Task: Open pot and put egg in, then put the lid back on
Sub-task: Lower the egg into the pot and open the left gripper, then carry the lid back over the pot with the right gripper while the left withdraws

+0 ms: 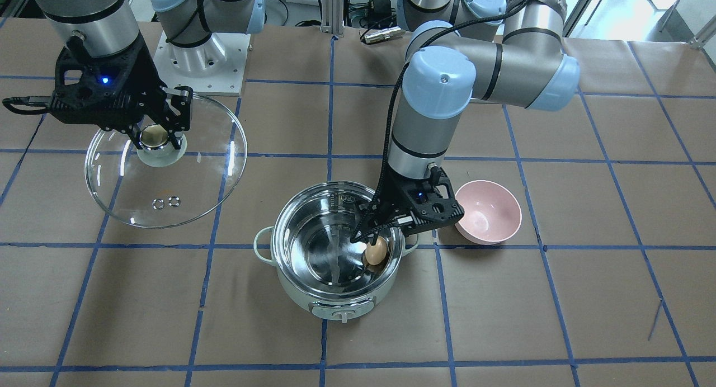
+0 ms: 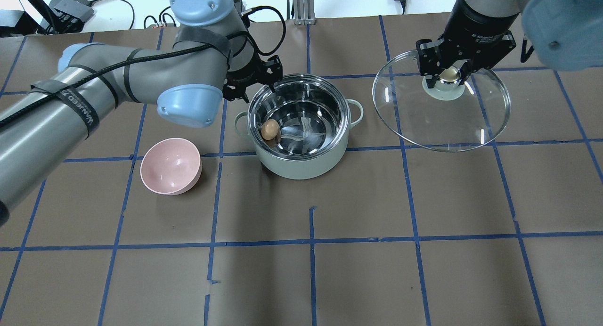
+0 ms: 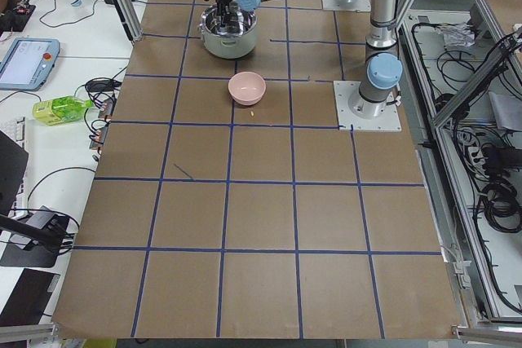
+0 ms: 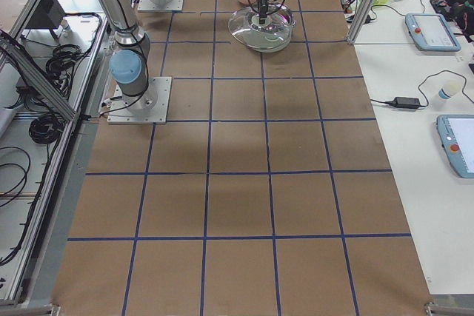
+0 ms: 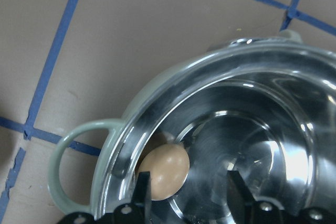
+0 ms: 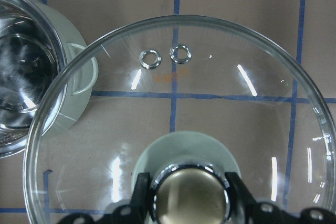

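Overhead exterior: egg (image 2: 270, 129) nr pot (image 2: 308, 169) wall

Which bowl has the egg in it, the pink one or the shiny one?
The shiny mint-green pot holds the egg, against its inner wall. The pink bowl beside it is empty.

From here I can only half-read the white lettering on the black strap (image 2: 80, 110) around the left arm (image 2: 141, 76), roughly "WANLEED"; the small print on the right wrist (image 2: 476, 36), the stamp inside the pot (image 1: 348, 198) and the faint orange mark on the lid (image 6: 168, 77) are illegible.
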### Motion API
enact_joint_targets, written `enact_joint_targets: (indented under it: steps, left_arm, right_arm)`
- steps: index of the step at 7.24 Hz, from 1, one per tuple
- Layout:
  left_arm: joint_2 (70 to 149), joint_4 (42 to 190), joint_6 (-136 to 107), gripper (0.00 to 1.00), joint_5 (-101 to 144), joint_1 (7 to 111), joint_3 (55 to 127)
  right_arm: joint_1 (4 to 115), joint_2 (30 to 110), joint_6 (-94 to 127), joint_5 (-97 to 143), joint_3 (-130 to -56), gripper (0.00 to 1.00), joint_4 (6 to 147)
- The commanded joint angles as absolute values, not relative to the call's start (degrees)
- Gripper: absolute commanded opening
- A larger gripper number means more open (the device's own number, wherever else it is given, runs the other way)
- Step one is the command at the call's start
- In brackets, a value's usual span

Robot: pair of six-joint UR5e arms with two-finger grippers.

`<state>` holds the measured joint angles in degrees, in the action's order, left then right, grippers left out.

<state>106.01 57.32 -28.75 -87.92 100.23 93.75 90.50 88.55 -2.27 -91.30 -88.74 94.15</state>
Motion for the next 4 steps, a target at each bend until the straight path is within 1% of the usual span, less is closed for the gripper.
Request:
enact_joint_targets:
  steps: [1, 2, 3, 4]
  left_arm:
    - [98.7, 69.3, -19.5, 0.76, -87.8, 92.9, 93.3]
    - [95.6, 75.1, -15.9, 0.76, -87.9, 89.5, 93.3]
    - [91.4, 81.4, -11.4, 0.84, -88.8, 88.1, 93.3]
    - [87.9, 85.6, -8.4, 1.0, -93.0, 87.9, 92.7]
  right_arm:
    - [90.5, 88.4, -2.2, -91.2, -88.7, 0.0, 94.2]
    - [90.6, 88.4, -1.9, -91.2, -88.6, 0.0, 94.3]
    - [91.4, 87.9, 0.2, -91.0, -88.5, 0.0, 94.4]
    - [95.0, 85.9, 3.6, -90.9, -88.2, 0.0, 97.4]
